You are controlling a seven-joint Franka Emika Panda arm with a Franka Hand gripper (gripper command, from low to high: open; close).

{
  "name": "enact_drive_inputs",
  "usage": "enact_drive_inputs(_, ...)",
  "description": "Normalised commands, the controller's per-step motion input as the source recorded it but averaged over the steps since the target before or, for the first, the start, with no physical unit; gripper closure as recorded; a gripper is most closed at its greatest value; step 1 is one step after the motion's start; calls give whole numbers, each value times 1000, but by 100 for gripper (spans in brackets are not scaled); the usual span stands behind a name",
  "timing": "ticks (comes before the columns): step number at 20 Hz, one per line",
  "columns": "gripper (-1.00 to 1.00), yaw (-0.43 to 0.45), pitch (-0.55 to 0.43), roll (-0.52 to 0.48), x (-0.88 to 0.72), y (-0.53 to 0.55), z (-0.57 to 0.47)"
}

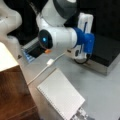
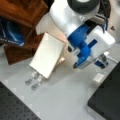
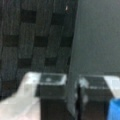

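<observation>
The gripper (image 3: 72, 87) sits at the bench's far edge, fingers (image 3: 51, 86) nearly shut in the air above the table. The black slab (image 1: 106, 50) stands right there in a front view. It looks stiff, smooth, probably slippery; gripping its edge would suit it. A white perforated box (image 1: 61, 96) lies well apart.

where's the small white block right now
In a front view the small white block lies on the grey table at the view's right, just below the tool and beside the black platform.
</observation>
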Motion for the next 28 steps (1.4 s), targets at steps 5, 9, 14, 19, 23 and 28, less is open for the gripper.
enact_drive_inputs(5,100,54,48,-281,78,204,259)
enact_drive_inputs(9,100,49,72,-261,70,109,207)
enact_drive_inputs(14,-100,82,104,-258,66,25,145)
enact_drive_inputs(19,-100,109,55,-217,74,-19,69)
enact_drive_inputs(23,-100,113,14,-183,58,-118,-41)
enact_drive_inputs(28,-100,117,-24,-143,43,-214,-178)
